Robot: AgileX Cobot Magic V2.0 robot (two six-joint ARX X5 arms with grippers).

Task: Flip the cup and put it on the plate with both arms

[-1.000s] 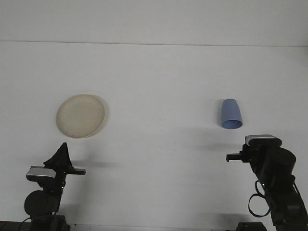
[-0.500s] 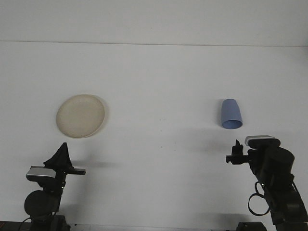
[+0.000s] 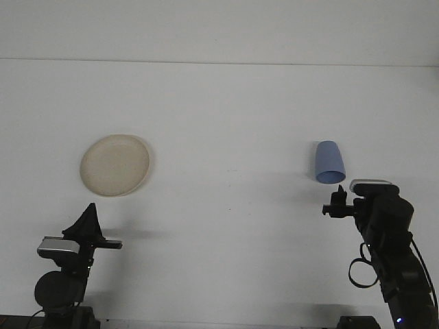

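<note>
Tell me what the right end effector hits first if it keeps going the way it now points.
Probably the blue cup. The right end effector sits just in front of the cup's near rim and seems to point forward toward it, though depth and exact heading are hard to judge from this single view.

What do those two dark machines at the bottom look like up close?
Both are black jointed arms. The left arm ends in a pointed black gripper with a small silver box behind it. The right arm is bulkier, carries a similar silver box near its gripper, and has a looped black cable.
</note>
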